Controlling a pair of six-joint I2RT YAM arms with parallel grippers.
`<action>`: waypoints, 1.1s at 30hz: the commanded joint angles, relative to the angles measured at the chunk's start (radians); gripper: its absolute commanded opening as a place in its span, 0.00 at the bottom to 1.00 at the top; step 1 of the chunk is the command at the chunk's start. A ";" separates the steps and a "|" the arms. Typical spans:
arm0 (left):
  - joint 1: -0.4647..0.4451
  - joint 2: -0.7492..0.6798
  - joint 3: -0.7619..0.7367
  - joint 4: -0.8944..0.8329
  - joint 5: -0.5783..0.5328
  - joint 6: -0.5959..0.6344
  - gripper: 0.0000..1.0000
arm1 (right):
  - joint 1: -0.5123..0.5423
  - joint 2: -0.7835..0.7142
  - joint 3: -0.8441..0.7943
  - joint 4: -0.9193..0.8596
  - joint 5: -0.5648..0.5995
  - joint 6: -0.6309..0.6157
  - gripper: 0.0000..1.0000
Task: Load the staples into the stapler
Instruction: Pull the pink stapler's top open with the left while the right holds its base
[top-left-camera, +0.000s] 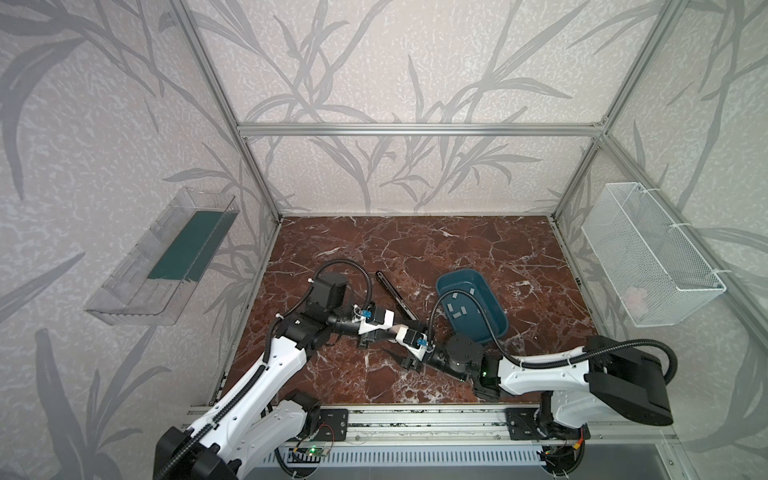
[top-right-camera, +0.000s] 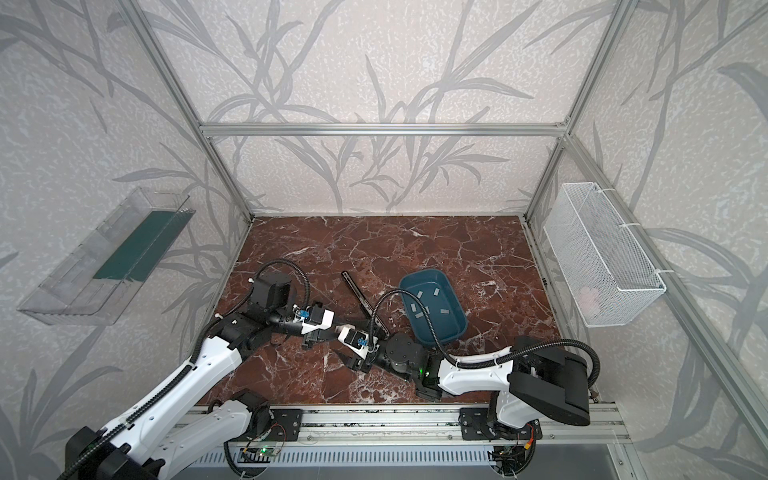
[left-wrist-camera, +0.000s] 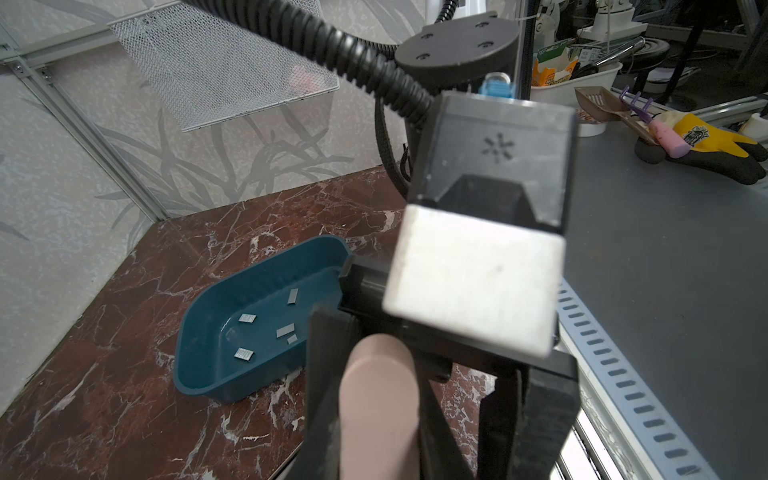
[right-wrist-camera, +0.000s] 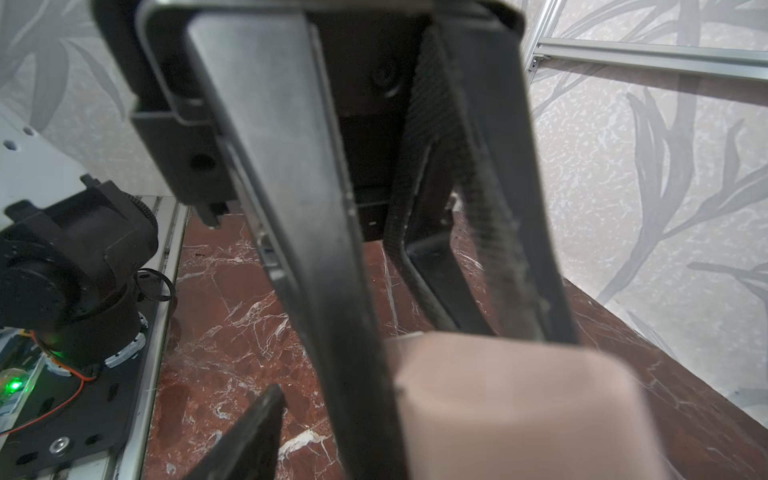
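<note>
**Q:** What does the left gripper (top-left-camera: 382, 333) carry at the centre, and why there?

**A:** Its fingers are closed on the pink stapler (left-wrist-camera: 374, 399), which appears to be raised off the surface (top-left-camera: 415, 249). The likely reason is to offer the free end to the right gripper (top-left-camera: 403, 347). The two grippers meet nose to nose, so one arm can steady the body while the other works on it.

**Q:** What is the state of the right fingers?

**A:** I cannot tell. In the right wrist view the stapler's end fills the near field, and no contact shows.

**Q:** Where are the staples (left-wrist-camera: 244, 353)?

**A:** They lie loose and flat on the floor of the blue tray (left-wrist-camera: 199, 384), apart from the stapler. None is seen in either gripper. The tray stands near the right arm, probably to keep each pick short.

**Q:** What is the long black bar (top-left-camera: 392, 293)?

**A:** It lies flat on the surface between the left arm and the tray. I cannot tell what it is.

**Q:** What stage is the task at?

**A:** Loading has not begun. The stapler probably has to be opened first.
</note>
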 joint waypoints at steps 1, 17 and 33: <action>-0.005 -0.005 -0.001 -0.025 0.034 0.012 0.00 | 0.003 -0.026 -0.002 0.014 -0.038 -0.002 0.61; -0.004 0.001 0.005 -0.044 0.024 0.028 0.00 | 0.003 -0.064 0.010 -0.031 -0.082 0.039 0.37; 0.051 -0.122 -0.075 0.223 -0.049 -0.198 0.59 | 0.059 -0.081 0.076 -0.301 0.178 0.168 0.19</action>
